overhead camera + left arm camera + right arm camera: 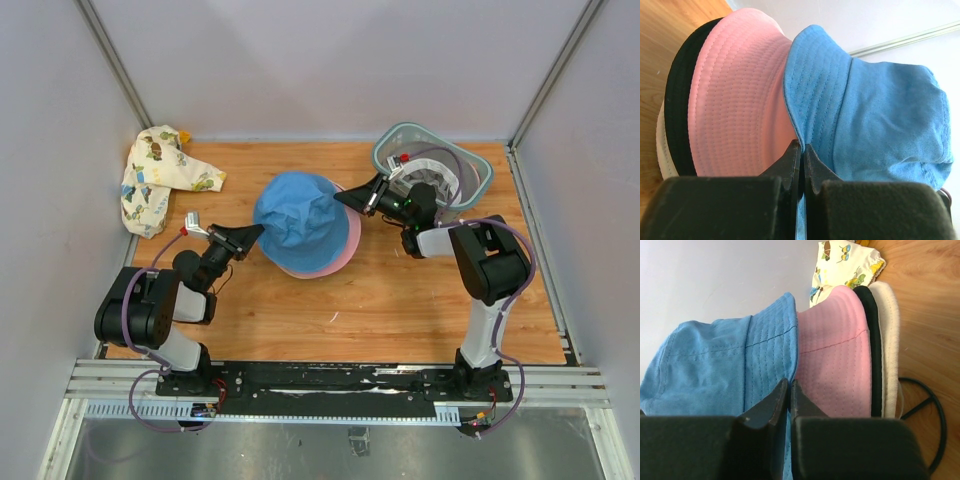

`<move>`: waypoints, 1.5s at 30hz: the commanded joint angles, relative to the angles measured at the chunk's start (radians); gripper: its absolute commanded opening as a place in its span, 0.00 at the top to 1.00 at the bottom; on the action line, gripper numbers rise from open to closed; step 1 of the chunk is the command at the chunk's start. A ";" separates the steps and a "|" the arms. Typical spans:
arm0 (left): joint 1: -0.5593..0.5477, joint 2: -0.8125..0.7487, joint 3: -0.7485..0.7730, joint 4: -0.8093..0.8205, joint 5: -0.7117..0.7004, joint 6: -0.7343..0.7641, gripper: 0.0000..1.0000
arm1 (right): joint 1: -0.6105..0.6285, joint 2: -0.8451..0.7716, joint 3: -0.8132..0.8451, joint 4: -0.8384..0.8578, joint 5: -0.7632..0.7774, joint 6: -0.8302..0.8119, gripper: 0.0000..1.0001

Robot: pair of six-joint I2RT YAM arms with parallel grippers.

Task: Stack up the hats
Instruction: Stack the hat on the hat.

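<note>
I log a printed cream cloth [160,182] far left on the worktop [400,300]. Left tool [257,231] and right tool [341,197] each pinch the blue hat [295,213] by its brim. It sits atop the pink hat [347,248], mid-worktop. Basket [478,160] far right holds pale fabric [435,168], half hidden.

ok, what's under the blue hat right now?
Under the blue hat sit a pink hat, then a black hat, then a cream hat at the bottom. Only their brims show; the crowns are covered.
</note>
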 commanded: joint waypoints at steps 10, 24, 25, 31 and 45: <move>-0.011 0.011 -0.032 0.181 -0.025 0.039 0.99 | -0.019 0.021 -0.052 -0.013 0.027 -0.044 1.00; -0.011 0.063 -0.094 0.182 -0.048 0.075 0.99 | -0.035 0.088 -0.058 -0.113 0.054 -0.125 0.99; -0.012 0.066 -0.096 0.182 -0.049 0.079 1.00 | -0.035 0.090 -0.060 -0.118 0.055 -0.131 0.99; -0.022 0.080 -0.102 0.183 -0.053 0.097 0.99 | -0.036 0.083 -0.082 -0.151 0.071 -0.165 0.99; -0.074 0.141 -0.114 0.183 -0.073 0.142 1.00 | -0.046 0.101 -0.108 -0.219 0.102 -0.213 0.99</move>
